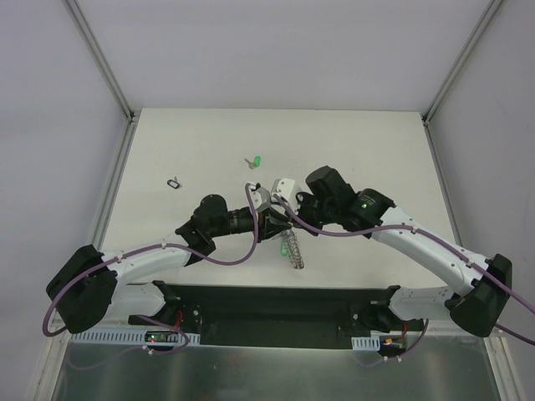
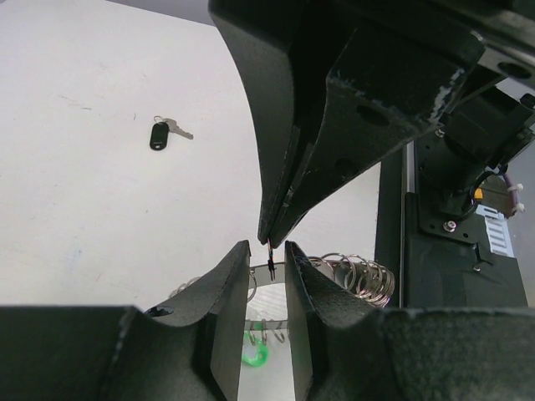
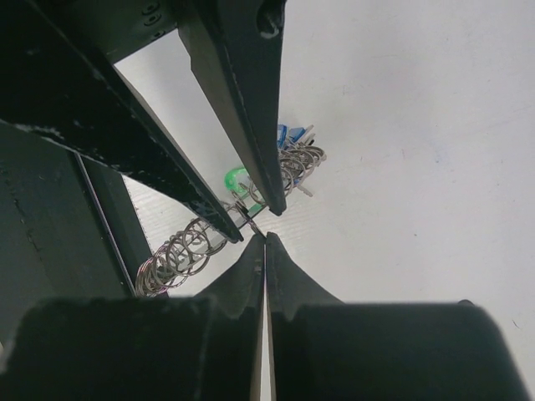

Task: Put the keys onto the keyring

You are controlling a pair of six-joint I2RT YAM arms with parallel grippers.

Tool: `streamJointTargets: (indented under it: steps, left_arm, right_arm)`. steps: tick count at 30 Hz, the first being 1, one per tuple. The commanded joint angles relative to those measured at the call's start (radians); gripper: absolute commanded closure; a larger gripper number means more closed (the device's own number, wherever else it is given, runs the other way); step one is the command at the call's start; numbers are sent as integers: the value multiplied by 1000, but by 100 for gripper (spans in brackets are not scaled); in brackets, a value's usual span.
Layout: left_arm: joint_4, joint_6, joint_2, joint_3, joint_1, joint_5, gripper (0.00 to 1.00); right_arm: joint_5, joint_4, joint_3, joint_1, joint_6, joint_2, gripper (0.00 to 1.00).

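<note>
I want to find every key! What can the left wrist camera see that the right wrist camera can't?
Only the left wrist camera shows a black key lying alone on the table. Only the right wrist camera shows a blue key head beside the ring. Both show the coiled ring, a green key head next to it, and the two claws meeting tip to tip: the left claw a little open, the right claw shut.
</note>
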Motion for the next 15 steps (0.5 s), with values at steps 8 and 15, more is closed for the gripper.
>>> streamJointTargets:
  steps: [8,15]
  left_arm:
    - [31,11,-5,-55,-7,-23,74]
    - [74,4,0,-78,-7,-49,76]
  right_arm:
    - [12,133,0,-10,63,-80,99]
    - [15,144,-4,-8,70,-85,99]
